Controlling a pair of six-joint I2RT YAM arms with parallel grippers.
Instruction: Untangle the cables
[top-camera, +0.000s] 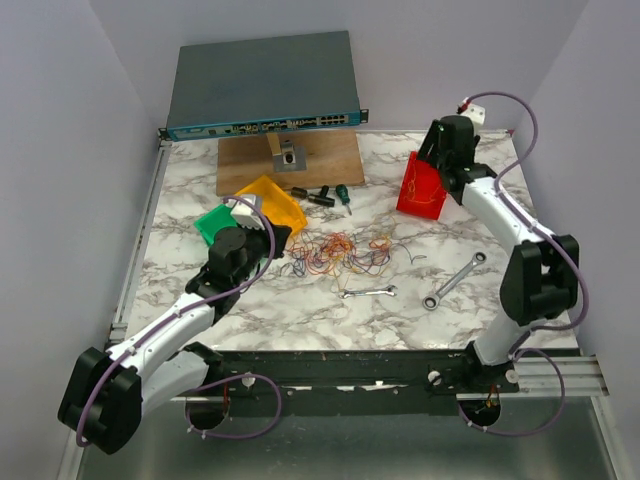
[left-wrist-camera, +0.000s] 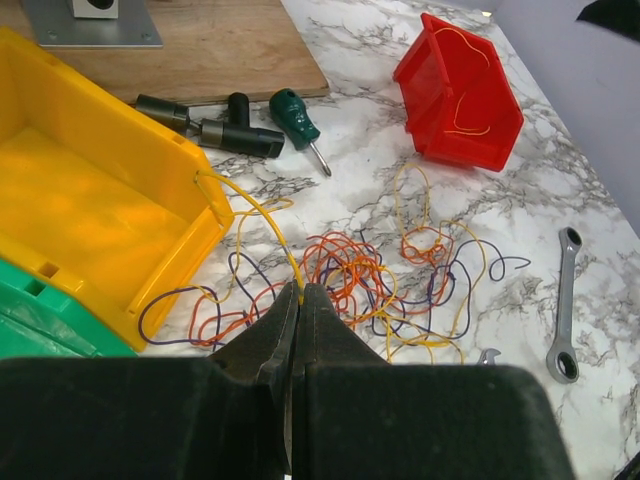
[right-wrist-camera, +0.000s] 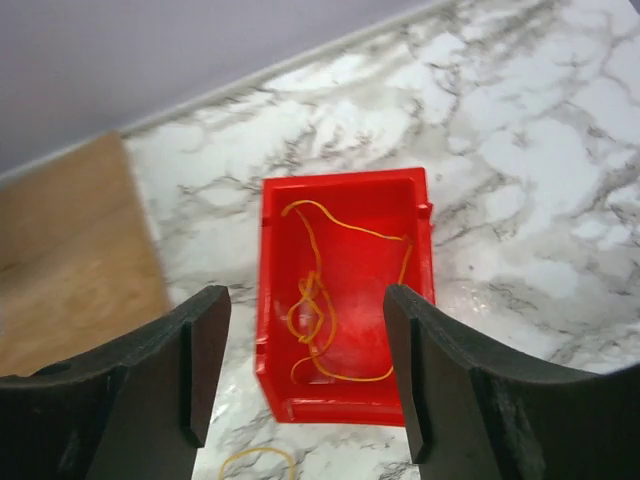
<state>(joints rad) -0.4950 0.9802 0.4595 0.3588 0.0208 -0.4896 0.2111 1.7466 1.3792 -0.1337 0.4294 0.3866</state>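
The cables (top-camera: 335, 252) lie as a loose tangle of orange, yellow and purple strands (left-wrist-camera: 380, 280) in the middle of the marble table. My left gripper (left-wrist-camera: 302, 290) is shut on one yellow cable (left-wrist-camera: 262, 215), which arcs up to the corner of the yellow bin (left-wrist-camera: 150, 170). In the top view the left gripper (top-camera: 283, 243) sits at the tangle's left edge. My right gripper (right-wrist-camera: 307, 300) is open above the red bin (right-wrist-camera: 345, 400), nothing between its fingers. Thin yellow cables (right-wrist-camera: 316, 258) lie inside that bin. The right gripper (top-camera: 432, 160) hangs at the back right.
Two wrenches (top-camera: 370, 293) (top-camera: 455, 280) lie near the front right. A green-handled screwdriver (top-camera: 342, 197) and dark bits rest by the wooden board (top-camera: 290, 160). A green bin (top-camera: 215, 222) adjoins the yellow one. A network switch (top-camera: 262, 85) stands at the back.
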